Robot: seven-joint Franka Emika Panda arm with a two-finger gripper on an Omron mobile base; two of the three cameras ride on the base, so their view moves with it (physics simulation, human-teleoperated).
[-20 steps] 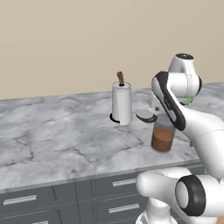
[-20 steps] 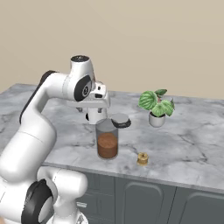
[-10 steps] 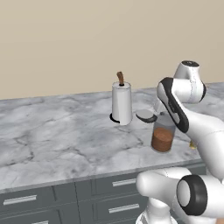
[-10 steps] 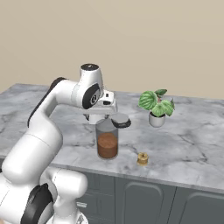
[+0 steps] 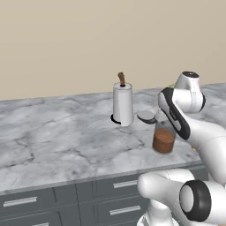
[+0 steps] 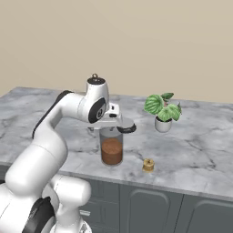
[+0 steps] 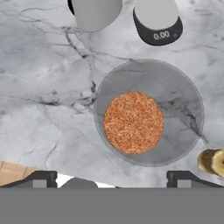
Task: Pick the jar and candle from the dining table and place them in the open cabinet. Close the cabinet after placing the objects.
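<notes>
Jar [image 6: 111,148] stands upright on the dining table [image 6: 200,154], directly below the gripper [image 7: 109,180], whose jaws are spread wide and empty. Clear glass, its lower half packed with reddish-brown filling, it is likely rigid, smooth, fairly heavy and breakable. A firm, centred pinch across the straight wall looks safest, with the fingers [image 7: 41,179] brought down on opposite sides. The candle [image 6: 148,165] sits just beside it, so the descent should avoid clipping it.
</notes>
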